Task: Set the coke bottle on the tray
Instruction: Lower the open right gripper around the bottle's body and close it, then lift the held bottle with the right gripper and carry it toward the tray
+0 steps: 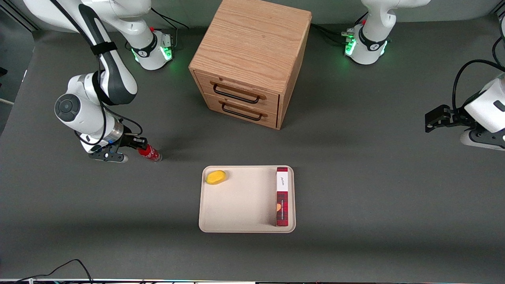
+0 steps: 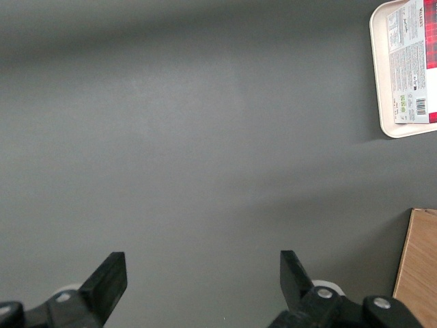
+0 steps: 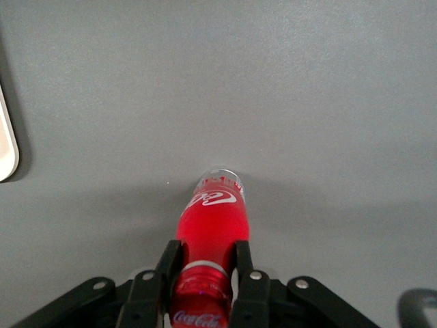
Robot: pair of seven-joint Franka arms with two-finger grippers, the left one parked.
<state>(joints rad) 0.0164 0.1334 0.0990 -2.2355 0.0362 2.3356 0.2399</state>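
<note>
The coke bottle [image 1: 150,153], small and red with a red cap and clear base, stands upright on the grey table at the working arm's end, apart from the tray. My right gripper [image 1: 139,148] is shut on its neck and cap. In the right wrist view the fingers [image 3: 168,263] press the bottle [image 3: 213,219] at the neck on both sides, its clear base pointing away from the gripper [image 3: 204,260]. The cream-beige tray [image 1: 244,201] lies nearer the front camera than the cabinet; a corner of it shows in the right wrist view [image 3: 5,147].
A yellow lemon [image 1: 216,177] and a long red plaid box [image 1: 282,196] lie in the tray. A wooden drawer cabinet [image 1: 248,59] stands farther from the front camera than the tray. Grey table lies between bottle and tray.
</note>
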